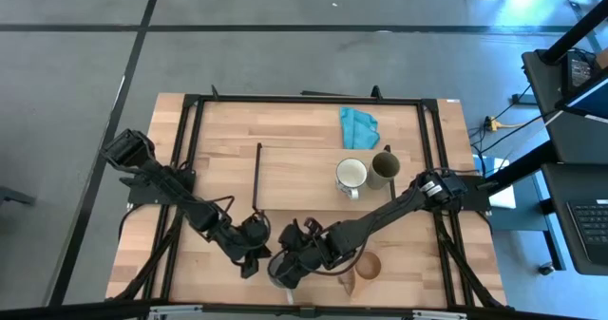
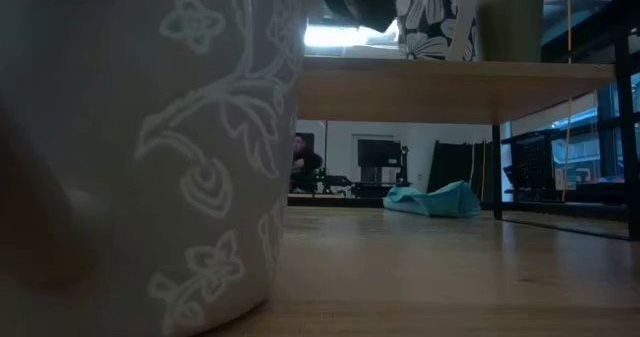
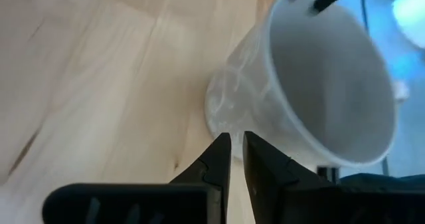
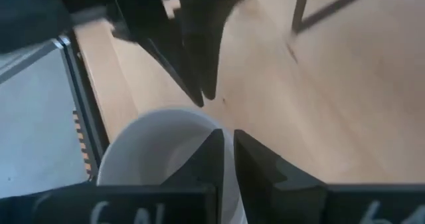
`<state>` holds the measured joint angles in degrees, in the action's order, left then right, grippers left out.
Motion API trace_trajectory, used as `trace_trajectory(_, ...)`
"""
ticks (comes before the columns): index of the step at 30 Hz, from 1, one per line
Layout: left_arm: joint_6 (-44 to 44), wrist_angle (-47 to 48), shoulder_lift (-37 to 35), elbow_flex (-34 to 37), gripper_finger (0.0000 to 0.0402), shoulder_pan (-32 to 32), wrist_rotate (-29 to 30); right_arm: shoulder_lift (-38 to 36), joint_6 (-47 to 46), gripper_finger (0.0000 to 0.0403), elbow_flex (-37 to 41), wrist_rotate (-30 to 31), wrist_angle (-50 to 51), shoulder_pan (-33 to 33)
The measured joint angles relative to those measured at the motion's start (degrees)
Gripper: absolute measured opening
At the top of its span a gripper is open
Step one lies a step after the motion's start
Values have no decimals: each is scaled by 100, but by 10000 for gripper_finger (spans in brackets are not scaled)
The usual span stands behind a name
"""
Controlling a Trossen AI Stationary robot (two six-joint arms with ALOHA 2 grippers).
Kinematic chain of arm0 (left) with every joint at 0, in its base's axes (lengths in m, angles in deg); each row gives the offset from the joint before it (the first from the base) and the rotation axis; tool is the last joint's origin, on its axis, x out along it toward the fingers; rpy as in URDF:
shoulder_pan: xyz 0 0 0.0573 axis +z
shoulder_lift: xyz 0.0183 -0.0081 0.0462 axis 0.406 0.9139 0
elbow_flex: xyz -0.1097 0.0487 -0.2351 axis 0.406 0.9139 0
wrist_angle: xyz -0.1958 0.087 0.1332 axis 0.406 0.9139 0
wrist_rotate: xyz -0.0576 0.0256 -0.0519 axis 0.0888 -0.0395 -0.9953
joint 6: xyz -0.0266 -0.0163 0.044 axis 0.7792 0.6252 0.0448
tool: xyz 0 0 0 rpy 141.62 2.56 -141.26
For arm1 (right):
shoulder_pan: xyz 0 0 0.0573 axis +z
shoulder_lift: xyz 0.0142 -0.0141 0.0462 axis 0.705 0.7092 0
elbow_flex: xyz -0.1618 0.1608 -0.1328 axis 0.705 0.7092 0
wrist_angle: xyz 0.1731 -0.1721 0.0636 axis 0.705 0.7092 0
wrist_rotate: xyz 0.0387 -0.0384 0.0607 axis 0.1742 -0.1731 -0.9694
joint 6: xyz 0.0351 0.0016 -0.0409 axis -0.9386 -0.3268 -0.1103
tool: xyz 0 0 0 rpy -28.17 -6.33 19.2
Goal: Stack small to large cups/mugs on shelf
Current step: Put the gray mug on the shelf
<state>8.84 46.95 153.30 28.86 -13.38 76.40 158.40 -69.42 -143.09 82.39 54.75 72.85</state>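
The grey mug (image 1: 281, 274) with a pale leaf pattern (image 2: 150, 147) stands on the table near its front edge. My right gripper (image 4: 228, 151) is shut above its rim. My left gripper (image 3: 236, 154) is shut, with nothing between its fingers; its tips are at the mug's lower wall (image 3: 229, 111), and I cannot tell whether they touch. The white flowered mug (image 1: 351, 175) and the olive-green cup (image 1: 385, 168) stand side by side on the shelf (image 1: 304, 178). The brown wooden cup (image 1: 367, 265) sits on the table right of the grey mug. My right gripper holds nothing; its closed fingers are over the grey mug. The fingers come slanting down from the table's right and far side. The mug's base rests on the table (image 2: 262, 302).
A teal cloth (image 1: 358, 126) lies on the table behind the shelf. A black metal frame (image 1: 195, 106) runs around the tabletop. Bare wood lies left of the shelf (image 1: 223, 159). In the low view a person (image 2: 303, 162) sits far off in the room.
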Motion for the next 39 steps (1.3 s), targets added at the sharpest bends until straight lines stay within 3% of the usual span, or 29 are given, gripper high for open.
trace_trajectory(11, 751, 1, 0, 1, 36, -469, 32, -5, 72, 37, -175, 55, 274, -202)
trace_trajectory(18, 601, -282, 0, 1, 36, -338, 50, -5, -345, 37, -172, -24, 944, -238)
trace_trajectory(29, 264, -305, 0, 1, 36, 139, -210, -5, -822, 37, -172, -345, 1200, -198)
trace_trajectory(39, 165, -222, -2, 1, 36, 26, -273, -5, -1738, 37, -170, -390, 2685, -190)
